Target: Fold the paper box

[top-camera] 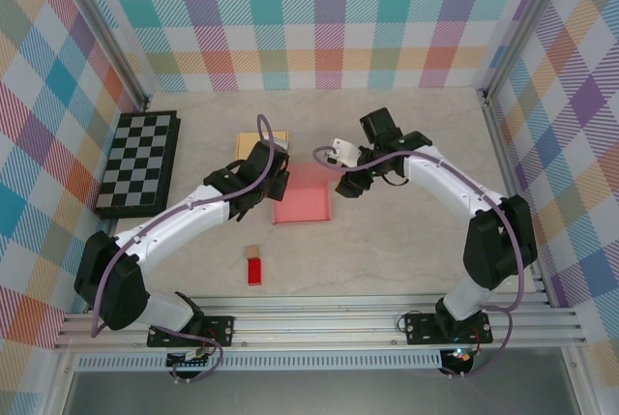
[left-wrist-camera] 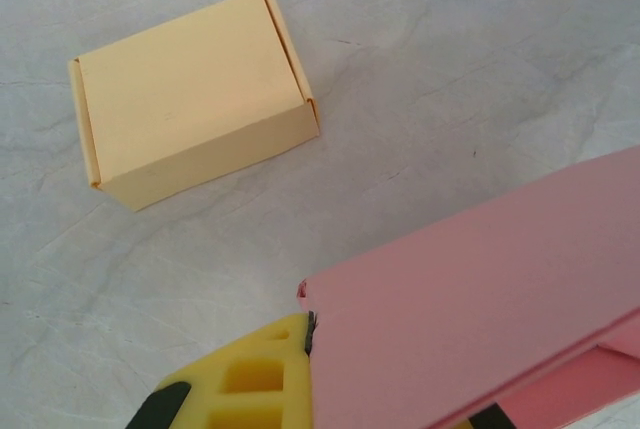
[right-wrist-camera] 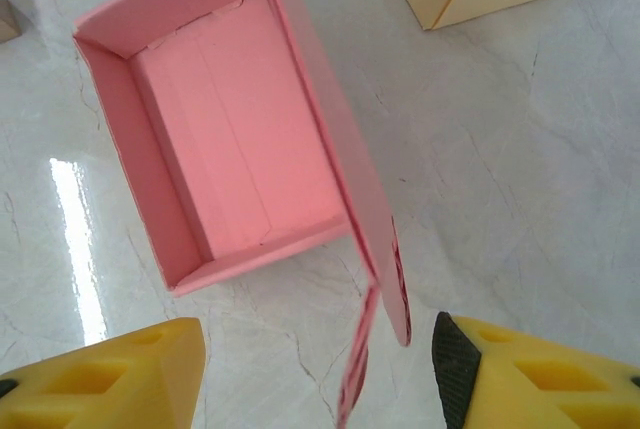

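1. Pink box (top-camera: 302, 194) sits mid-way across the counter (top-camera: 406, 251), tray open, lid (right-wrist-camera: 335, 159) raised.
2. My left claw (left-wrist-camera: 385, 399) is pinched on the lid; my right claw (right-wrist-camera: 318, 379) gapes wide astride its free edge.
3. Light, floppy card (creases easily): I'd grip gently near the fold.

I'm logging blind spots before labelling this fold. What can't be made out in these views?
- Top view: the yellow box is partly hidden behind the left arm; the small red item is too small to identify.
- Left wrist: the pink box is cut off by the right and bottom edges; its panel covers most of the left tool.
- Right wrist: the yellow box is cut off by the top edge.
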Tool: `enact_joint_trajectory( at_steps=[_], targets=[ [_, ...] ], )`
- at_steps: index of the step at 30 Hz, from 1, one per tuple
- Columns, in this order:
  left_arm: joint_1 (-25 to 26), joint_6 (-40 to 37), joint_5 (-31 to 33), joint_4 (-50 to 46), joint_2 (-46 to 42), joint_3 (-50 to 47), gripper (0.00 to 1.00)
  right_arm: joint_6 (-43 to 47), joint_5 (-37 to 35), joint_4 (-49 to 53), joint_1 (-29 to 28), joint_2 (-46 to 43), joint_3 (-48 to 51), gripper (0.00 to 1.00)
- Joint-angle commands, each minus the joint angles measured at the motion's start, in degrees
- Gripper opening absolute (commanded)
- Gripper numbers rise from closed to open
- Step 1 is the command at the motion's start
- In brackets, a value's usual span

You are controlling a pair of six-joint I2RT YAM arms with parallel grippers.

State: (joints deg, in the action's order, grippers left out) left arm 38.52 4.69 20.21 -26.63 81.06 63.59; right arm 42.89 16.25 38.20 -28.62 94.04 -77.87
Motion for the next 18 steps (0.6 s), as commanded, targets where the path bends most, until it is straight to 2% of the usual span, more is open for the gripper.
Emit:
enact_joint_trajectory(
  at_steps=[1, 10, 16, 18],
  targets=[
    [0.7, 0.1, 0.6, -1.0, -0.1, 1.7, 0.00, -0.4, 0.3, 2.3, -0.6, 1.0, -3.3, 0.64],
    [0.8, -0.2, -0.1, -1.4, -0.9, 2.0, 0.00, 4.8, -1.6, 0.8, -0.7, 7.4, -7.1, 0.57],
    [0.8, 0.5, 0.1, -1.5, -1.1, 1.9, 0.00, 4.3, -1.4, 1.3, -0.9, 8.9, -9.0, 0.35],
    [0.7, 1.5, 0.0, -1.3, -0.8, 2.1, 0.00, 2.3, -1.6, -0.4, -1.2, 8.5, -8.3, 0.25]
  ],
)
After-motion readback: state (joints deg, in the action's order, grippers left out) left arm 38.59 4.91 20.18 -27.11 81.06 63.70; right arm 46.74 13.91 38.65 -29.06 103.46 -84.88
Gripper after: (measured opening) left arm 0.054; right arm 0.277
